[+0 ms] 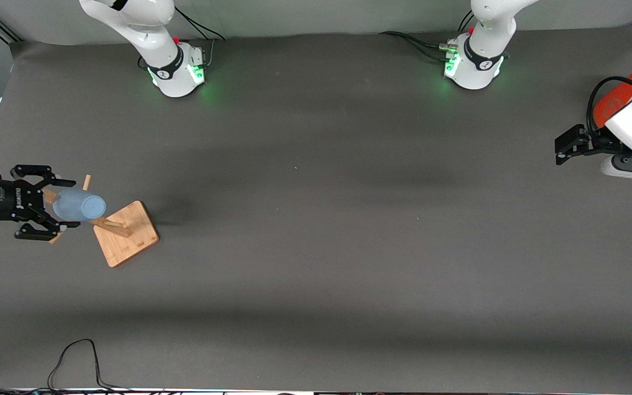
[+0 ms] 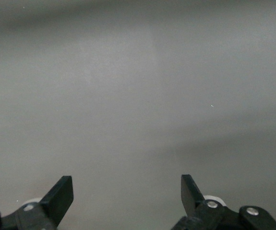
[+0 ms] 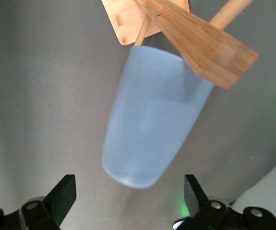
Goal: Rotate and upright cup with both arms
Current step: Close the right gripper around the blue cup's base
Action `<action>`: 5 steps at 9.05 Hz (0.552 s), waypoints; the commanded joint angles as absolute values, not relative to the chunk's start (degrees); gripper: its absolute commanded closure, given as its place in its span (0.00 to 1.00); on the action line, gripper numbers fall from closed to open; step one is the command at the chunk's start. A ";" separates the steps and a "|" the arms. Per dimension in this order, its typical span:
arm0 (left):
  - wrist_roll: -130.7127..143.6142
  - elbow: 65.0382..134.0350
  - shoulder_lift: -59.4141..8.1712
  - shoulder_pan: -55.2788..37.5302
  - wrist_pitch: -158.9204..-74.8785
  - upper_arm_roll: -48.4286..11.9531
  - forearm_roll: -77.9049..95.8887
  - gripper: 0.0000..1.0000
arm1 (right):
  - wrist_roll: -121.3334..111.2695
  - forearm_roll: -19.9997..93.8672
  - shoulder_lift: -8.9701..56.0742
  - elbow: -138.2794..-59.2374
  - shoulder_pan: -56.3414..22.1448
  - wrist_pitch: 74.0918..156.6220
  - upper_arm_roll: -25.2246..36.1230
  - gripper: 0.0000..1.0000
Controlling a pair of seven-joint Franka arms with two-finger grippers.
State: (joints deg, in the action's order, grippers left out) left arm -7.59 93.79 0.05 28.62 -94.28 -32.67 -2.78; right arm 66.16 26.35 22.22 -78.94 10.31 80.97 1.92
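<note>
The light-blue cup (image 1: 79, 206) sits tilted over a peg of the wooden rack (image 1: 127, 235) toward the right arm's end of the table. My right gripper (image 1: 69, 203) is open just short of it, touching nothing. In the right wrist view the cup (image 3: 152, 120) hangs with its narrow closed end toward the right gripper (image 3: 128, 194), and the rack's post (image 3: 202, 45) crosses its wide end. My left gripper (image 1: 562, 151) waits open over the table's other end. The left wrist view shows the left gripper (image 2: 126, 191) holding nothing above bare table.
An orange part (image 1: 615, 104) with a grey top belongs to the left arm's wrist. The table (image 1: 316, 230) is dark grey. A black cable (image 1: 74, 356) loops at the edge nearest the front camera. The arm bases (image 1: 179, 68) glow green.
</note>
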 commanded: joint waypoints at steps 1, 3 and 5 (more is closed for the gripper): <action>-7.47 92.90 -0.79 27.25 -94.75 -32.52 -4.39 0.00 | 67.76 28.39 22.76 -79.54 11.42 81.12 1.93 0.00; -7.30 92.38 -1.13 27.33 -92.04 -32.61 -3.61 0.00 | 67.68 28.39 23.81 -79.63 11.51 81.21 2.02 0.00; -7.64 92.11 -1.94 28.03 -93.60 -32.35 -4.13 0.00 | 67.68 29.44 24.43 -79.89 11.51 81.56 2.02 0.00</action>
